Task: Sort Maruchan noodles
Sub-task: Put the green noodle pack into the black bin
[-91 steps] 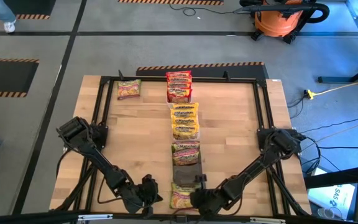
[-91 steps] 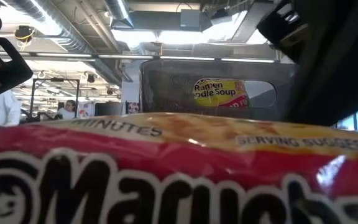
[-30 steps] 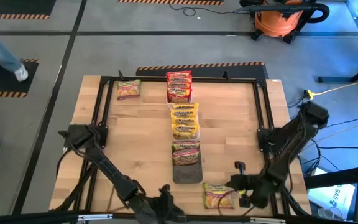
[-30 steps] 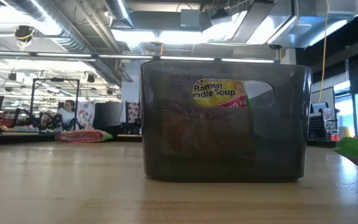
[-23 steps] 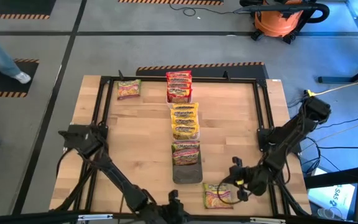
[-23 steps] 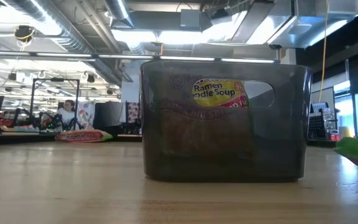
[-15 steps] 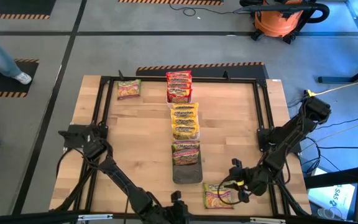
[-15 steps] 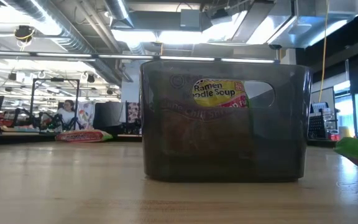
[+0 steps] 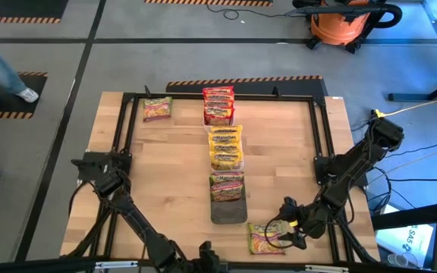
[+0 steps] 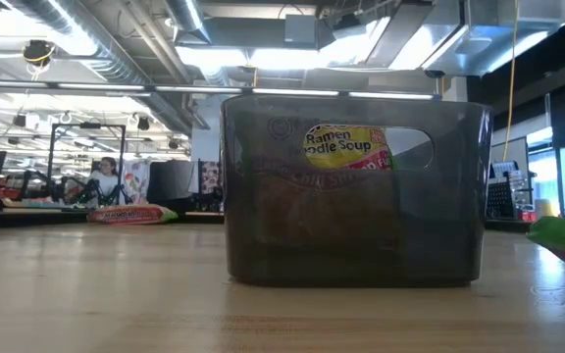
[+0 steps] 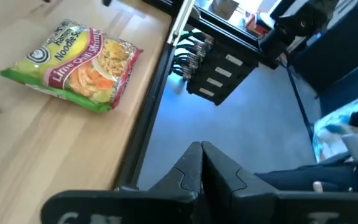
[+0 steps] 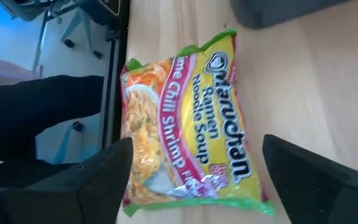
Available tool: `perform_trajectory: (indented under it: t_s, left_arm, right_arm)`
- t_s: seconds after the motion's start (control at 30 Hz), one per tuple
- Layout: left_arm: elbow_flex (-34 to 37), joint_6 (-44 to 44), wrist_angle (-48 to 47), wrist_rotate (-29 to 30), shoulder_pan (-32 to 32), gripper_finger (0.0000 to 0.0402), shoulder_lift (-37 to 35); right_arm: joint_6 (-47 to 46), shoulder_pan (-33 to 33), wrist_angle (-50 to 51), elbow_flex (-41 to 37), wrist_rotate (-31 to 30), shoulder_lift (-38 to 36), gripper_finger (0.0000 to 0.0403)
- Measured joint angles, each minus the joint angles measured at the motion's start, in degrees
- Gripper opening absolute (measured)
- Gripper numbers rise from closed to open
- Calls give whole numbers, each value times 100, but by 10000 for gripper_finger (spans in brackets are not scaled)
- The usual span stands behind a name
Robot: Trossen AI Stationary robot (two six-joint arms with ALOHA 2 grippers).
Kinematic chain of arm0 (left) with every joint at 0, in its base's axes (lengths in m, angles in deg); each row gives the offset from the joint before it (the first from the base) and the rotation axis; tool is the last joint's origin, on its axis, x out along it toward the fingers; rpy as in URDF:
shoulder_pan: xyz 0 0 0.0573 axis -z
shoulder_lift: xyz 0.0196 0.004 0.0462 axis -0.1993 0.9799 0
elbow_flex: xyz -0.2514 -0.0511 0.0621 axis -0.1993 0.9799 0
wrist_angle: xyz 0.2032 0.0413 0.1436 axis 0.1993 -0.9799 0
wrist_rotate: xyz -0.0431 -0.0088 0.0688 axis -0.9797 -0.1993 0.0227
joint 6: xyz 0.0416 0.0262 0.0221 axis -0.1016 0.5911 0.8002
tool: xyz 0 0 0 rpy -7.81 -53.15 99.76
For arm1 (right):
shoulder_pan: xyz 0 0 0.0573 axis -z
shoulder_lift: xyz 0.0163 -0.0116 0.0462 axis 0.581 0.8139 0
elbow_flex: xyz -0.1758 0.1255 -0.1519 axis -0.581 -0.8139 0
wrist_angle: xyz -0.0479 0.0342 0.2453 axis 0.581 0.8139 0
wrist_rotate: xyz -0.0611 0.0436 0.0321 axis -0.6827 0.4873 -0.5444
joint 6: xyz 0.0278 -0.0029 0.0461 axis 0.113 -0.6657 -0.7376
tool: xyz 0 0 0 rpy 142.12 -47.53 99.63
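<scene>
The right gripper (image 9: 282, 227) has its fingers spread apart over the green-and-pink crinkly ramen packet (image 12: 188, 124), which lies flat beside the dark plastic tray (image 9: 228, 211), probably just set down for sorting. The left gripper (image 11: 201, 163) waits pressed together.

Bare wood either side of the table (image 9: 173, 174) is wide open, but the packet column (image 9: 225, 148) and dark tray (image 9: 228, 210) block the middle.
</scene>
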Motion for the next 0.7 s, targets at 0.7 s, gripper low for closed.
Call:
perform_trajectory:
  t_s: [0.7]
  left_arm:
    - [2, 799, 1788, -676, -762, 0, 810]
  right_arm:
    - [-190, 540, -442, 8, 617, 851, 340]
